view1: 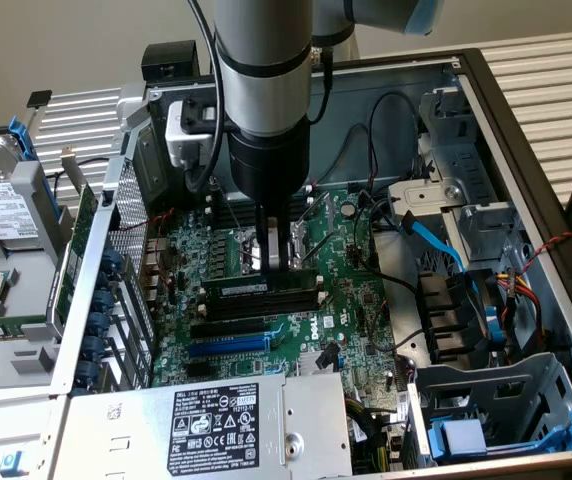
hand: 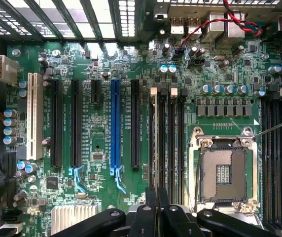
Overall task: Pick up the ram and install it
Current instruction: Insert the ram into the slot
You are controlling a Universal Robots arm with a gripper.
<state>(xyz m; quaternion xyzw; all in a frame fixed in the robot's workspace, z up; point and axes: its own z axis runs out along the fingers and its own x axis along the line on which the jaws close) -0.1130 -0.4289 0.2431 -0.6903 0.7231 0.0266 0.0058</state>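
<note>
Closest to the wrist camera, the gripper point(hand: 157, 192) has its two black fingers point(hand: 151, 213) set narrow, almost together, above a bank of black memory slots point(hand: 173, 143). In the exterior view the arm point(view1: 263, 80) stands nearly straight up and down, reaching into the open computer case point(view1: 516, 155), with the gripper point(view1: 278, 262) over the middle of the motherboard point(view1: 361, 300). The ram point(view1: 261, 289) is held on its long edge above those slots, directly under the fingertips and pinched by its top edge. It is a long, thin, dark stick with a small pale label on the side facing the exterior camera, and it runs level along the board. Just beside the slots is the square processor socket point(hand: 223, 174) in its metal frame, and on their other side is a blue expansion slot point(hand: 115, 123) among black ones. Inside the case, a power supply point(view1: 216, 425) with a black label lies nearest the exterior camera. A metal drive cage point(view1: 506, 400) sits at the exterior view's right, near a blue cable point(view1: 434, 240). Outside the case, at the exterior view's left, a grey tray point(view1: 26, 270) holds a hard drive point(view1: 1, 205).
</note>
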